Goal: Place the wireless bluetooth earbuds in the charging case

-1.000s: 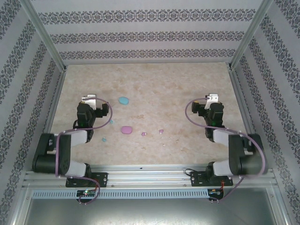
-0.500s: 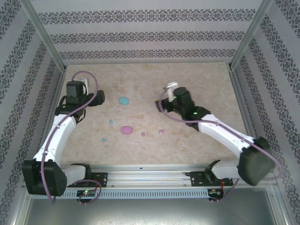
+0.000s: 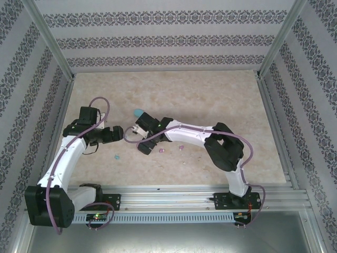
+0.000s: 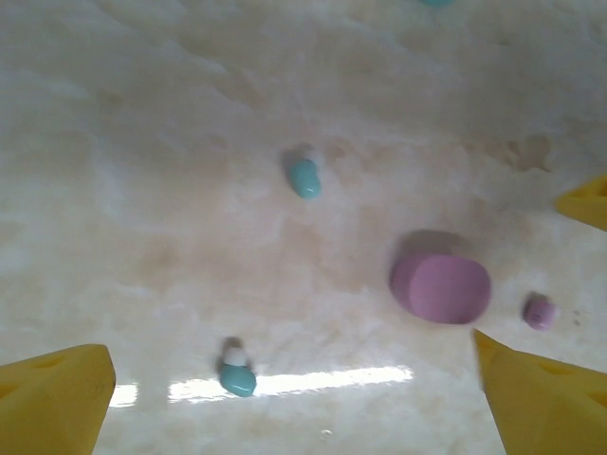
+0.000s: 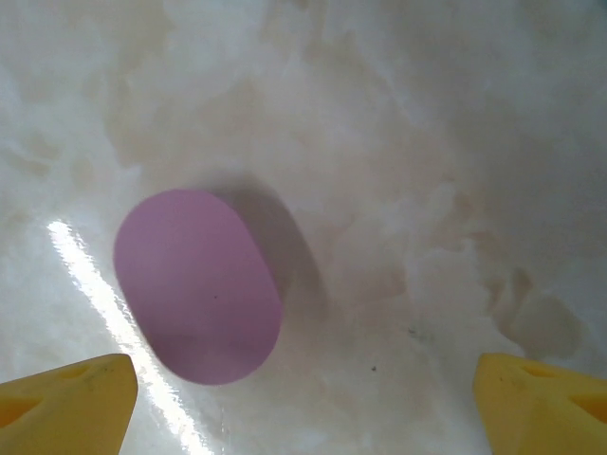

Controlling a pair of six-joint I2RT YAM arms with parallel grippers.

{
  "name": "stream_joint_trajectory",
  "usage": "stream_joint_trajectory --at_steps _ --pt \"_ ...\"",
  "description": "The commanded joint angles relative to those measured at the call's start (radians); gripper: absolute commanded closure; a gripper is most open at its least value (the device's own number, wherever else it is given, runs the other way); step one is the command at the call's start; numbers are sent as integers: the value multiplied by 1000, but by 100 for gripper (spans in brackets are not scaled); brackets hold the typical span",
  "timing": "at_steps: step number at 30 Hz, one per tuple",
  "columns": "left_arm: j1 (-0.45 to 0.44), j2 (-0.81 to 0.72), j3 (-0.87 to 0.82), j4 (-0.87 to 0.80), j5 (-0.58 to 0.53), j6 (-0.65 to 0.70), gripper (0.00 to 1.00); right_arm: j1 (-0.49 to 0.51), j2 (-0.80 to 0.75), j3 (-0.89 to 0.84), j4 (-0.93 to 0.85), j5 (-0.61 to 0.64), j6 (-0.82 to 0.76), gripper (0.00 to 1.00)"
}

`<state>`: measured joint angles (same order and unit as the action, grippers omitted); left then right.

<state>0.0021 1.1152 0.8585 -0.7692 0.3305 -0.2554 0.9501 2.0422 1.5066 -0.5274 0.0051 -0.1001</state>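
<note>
One pink earbud point(image 3: 162, 150) lies loose on the marbled table point(image 3: 210, 95), near the middle and toward the near edge, with a second pink earbud point(image 3: 181, 148) close by on its right. Neither touches anything else. Left of them you have a blue earbud point(image 3: 116, 156) lying alone, nearer the edge than the left gripper point(image 3: 118, 133). In the left wrist view this blue earbud sits close to the fingertips, and another blue earbud point(image 4: 304, 177) lies farther out. Both have a pale tip.

The pink case point(image 5: 197, 284) lies flat on the table just left of the first pink earbud, apart from it, its smooth oval top facing up. From above you will find it hidden under the right gripper point(image 5: 303, 408), whose arm reaches across to the left half of the table. In the right wrist view the case lies beyond the yellow fingertips point(image 5: 62, 408), not between them — the jaws stand wide apart and hold nothing.

The left gripper points right toward the same spot, just left of the right gripper. Its yellow fingers point(image 4: 545, 398) are spread wide — nothing is between them and they are clear of both blue earbuds.

The turquoise case point(image 3: 138, 112) sits farther back, beyond the right gripper's wrist, partly covered by it from above.
</note>
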Motion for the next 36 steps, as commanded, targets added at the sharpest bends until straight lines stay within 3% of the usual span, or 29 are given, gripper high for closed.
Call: stream_joint_trajectory --at_steps 1,8,16,29,36 --pt "8 5 -26 53 95 -44 0 -7 14 48 -64 -30 -81 8" --pt "8 44 -42 109 104 -75 0 -7 75 93 -68 -50 -151 8" --pt "7 58 -58 130 34 -103 0 -15 149 173 -84 -106 -180 8" --pt "7 77 -41 122 22 -107 0 -34 185 188 -121 -187 -210 15" --pt "7 102 -33 128 35 -103 2 -42 218 238 -161 -241 -186 31"
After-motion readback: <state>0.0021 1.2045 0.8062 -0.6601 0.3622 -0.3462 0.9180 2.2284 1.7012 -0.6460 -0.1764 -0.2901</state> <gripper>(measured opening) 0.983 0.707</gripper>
